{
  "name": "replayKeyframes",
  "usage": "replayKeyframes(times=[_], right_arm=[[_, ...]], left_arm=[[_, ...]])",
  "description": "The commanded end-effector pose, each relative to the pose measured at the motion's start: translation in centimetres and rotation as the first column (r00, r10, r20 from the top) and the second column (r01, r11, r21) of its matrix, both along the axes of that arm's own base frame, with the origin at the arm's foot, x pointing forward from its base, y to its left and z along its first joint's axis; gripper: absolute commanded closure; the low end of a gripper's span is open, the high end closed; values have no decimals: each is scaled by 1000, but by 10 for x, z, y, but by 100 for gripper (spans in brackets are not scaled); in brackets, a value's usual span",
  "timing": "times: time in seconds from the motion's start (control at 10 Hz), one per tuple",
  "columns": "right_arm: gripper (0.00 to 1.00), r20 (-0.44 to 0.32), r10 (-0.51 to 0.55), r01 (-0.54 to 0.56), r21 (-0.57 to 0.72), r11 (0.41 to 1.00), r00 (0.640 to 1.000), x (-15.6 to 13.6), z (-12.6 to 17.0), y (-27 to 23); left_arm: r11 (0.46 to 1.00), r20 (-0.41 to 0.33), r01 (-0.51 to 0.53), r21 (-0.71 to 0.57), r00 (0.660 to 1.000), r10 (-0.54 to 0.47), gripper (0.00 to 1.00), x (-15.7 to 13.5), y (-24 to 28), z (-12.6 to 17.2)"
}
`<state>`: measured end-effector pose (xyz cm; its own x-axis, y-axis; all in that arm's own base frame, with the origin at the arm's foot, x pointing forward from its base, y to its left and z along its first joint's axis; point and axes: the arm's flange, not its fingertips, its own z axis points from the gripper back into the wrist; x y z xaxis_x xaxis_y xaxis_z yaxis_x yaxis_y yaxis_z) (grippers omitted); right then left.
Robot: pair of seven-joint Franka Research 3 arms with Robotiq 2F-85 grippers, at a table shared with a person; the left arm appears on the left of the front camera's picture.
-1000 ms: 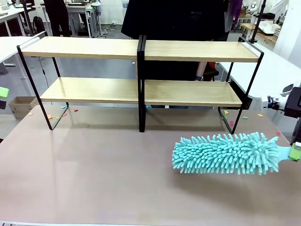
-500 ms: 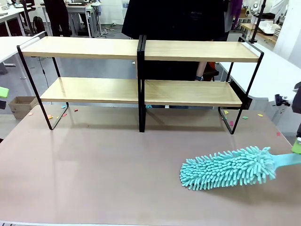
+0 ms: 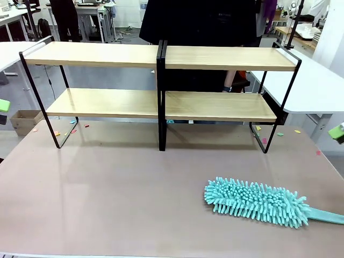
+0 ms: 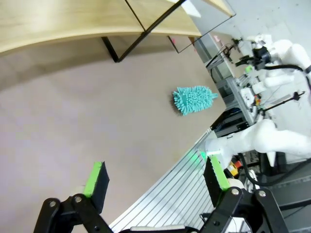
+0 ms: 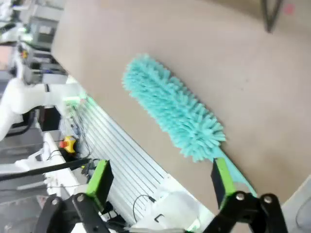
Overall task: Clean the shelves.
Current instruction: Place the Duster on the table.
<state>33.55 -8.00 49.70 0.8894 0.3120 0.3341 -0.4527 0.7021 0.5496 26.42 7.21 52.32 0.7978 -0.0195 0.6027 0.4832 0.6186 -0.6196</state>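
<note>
The shelves point(image 3: 161, 80) stand across the far half of the table, with bare light wooden boards on a black frame; one edge of the shelves point(image 4: 73, 19) shows in the left wrist view. A teal fluffy duster point(image 3: 255, 201) lies flat on the tabletop at the front right, its handle pointing right. My right gripper point(image 5: 163, 179) hangs open above the duster point(image 5: 172, 114) with nothing between its jaws; one of its green pads point(image 3: 337, 131) shows at the right edge. My left gripper point(image 4: 158, 179) is open and empty, far from the duster point(image 4: 193, 99).
A person in dark clothes point(image 3: 204, 21) stands behind the shelves. A white desk point(image 3: 317, 86) is at the right. A cardboard box point(image 3: 24, 121) sits on the floor at the left. The pinkish-brown tabletop point(image 3: 107, 183) lies bare in front of the shelves.
My right gripper opened and let go of the duster's handle, then drew off up and toward the back. The duster dropped from the air onto the table.
</note>
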Motion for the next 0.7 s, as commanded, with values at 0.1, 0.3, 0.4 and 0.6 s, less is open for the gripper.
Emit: replayKeyframes(times=[0.1,0.3,0.4,0.6], right_arm=[[0,-87,292,-246,347,905,952,-41,12,2],[0,-148,366,-268,450,852,919,-43,20,3],[0,-47,261,-232,329,915,964,-53,11,11],[0,-47,261,-232,329,915,964,-53,11,11]], left_arm=[[1000,5,6,-17,1000,-6,0,-1,-1,1],[1000,5,6,-17,1000,-6,0,-1,-1,1],[1000,5,6,-17,1000,-6,0,-1,-1,1],[1000,5,6,-17,1000,-6,0,-1,-1,1]])
